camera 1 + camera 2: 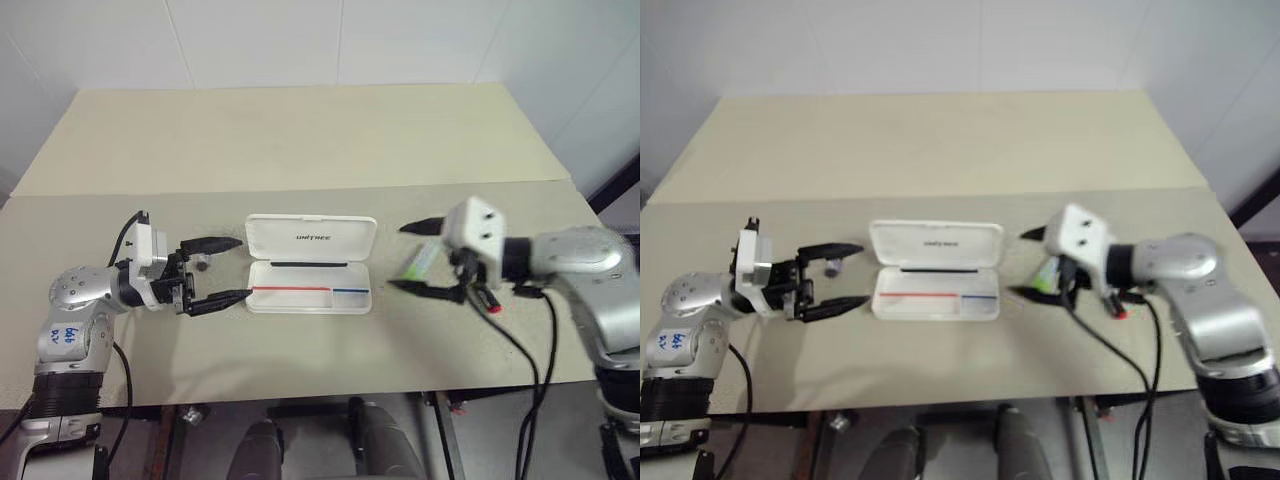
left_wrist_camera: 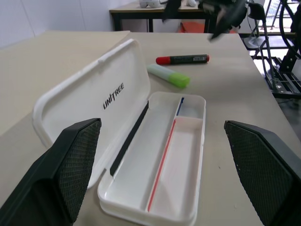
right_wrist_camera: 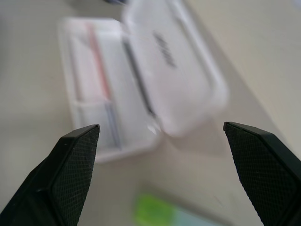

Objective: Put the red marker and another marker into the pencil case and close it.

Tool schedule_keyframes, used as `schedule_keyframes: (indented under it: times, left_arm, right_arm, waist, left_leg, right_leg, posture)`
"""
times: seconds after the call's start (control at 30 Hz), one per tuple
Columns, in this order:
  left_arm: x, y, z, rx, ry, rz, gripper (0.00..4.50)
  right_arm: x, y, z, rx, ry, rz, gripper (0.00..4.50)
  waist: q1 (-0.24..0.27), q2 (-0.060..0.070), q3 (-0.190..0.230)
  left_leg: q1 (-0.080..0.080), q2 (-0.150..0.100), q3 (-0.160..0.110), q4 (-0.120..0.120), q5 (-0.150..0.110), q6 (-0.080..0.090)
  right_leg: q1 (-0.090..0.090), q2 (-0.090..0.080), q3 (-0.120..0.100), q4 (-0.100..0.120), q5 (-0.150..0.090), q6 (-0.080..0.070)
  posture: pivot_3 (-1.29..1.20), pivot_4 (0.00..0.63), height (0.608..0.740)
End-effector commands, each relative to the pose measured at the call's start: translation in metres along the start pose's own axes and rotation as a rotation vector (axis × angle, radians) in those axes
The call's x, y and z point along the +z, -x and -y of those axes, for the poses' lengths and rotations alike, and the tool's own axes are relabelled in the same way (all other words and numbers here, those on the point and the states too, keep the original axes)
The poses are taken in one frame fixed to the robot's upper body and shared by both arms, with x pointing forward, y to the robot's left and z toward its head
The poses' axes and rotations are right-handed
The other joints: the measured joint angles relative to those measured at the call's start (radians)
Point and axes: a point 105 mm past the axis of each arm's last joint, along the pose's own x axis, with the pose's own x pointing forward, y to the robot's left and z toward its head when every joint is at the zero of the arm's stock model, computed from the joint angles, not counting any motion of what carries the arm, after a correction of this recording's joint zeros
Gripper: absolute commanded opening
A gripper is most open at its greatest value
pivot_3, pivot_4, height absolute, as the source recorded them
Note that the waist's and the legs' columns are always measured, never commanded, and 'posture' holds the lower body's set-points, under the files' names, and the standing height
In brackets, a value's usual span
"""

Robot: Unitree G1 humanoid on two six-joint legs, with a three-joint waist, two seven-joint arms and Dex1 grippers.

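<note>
A: Left gripper (image 1: 222, 271), fingers spread, is hovering just left of the open, empty pencil case (image 1: 311, 265).
B: Right gripper (image 1: 412, 257), also spread, is hanging above the green marker (image 2: 168, 75); red marker (image 2: 183, 59) is lying just beyond, both on the table (image 1: 300, 150).

Open pencil case (image 2: 155, 165), two markers (image 2: 175, 69) to the right
</note>
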Motion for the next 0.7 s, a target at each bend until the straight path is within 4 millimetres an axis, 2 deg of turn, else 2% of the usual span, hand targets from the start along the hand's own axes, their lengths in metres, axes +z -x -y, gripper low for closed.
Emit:
schedule_keyframes:
  times: [0.03,0.17,0.27,0.43,0.7]
  left_arm:
    - [0.006,-0.001,0.001,-0.001,-0.022,0.030,4.50]
    - [0.005,-0.005,0.000,-0.004,-0.019,0.034,4.50]
    - [0.004,-0.006,0.000,-0.007,-0.017,0.036,4.50]
    - [0.005,-0.009,-0.002,-0.008,-0.020,0.039,4.50]
    - [0.005,-0.006,-0.002,0.007,-0.025,0.026,4.50]
  right_arm:
    - [-0.025,0.020,0.018,-0.125,-0.086,-0.104,4.46]
    - [-0.060,0.028,0.021,-0.187,-0.204,-0.237,4.46]
    - [-0.073,0.028,0.020,-0.208,-0.248,-0.260,4.46]
    - [-0.103,0.027,0.037,-0.336,-0.362,-0.320,4.46]
    - [-0.127,0.024,0.046,-0.405,-0.522,-0.333,4.46]
  waist:
    - [0.000,0.000,0.000]
    - [0.000,0.000,0.000]
    - [-0.003,0.000,0.000]
    - [-0.002,0.000,0.000]
    - [-0.002,0.001,0.000]
  left_leg:
    - [0.000,0.000,0.000,0.000,0.000,0.000]
    - [0.001,0.000,0.000,0.001,0.000,0.000]
    - [0.001,0.000,0.001,0.002,0.000,0.000]
    - [0.001,0.000,0.001,0.003,0.000,0.000]
    - [0.001,0.000,0.001,0.003,0.000,0.000]
  right_leg:
    - [0.000,0.000,0.000,0.000,-0.001,-0.001]
    - [0.004,0.000,0.000,-0.005,-0.002,-0.004]
    - [0.005,0.000,0.001,-0.007,-0.003,-0.005]
    - [0.005,0.000,0.001,-0.006,-0.003,-0.005]
    - [0.006,0.000,0.001,-0.006,-0.001,-0.002]
  posture:
    - [0.00,0.150,0.740]
    - [0.00,0.150,0.740]
    - [0.00,0.150,0.740]
    - [0.00,0.150,0.740]
    - [0.00,0.150,0.740]
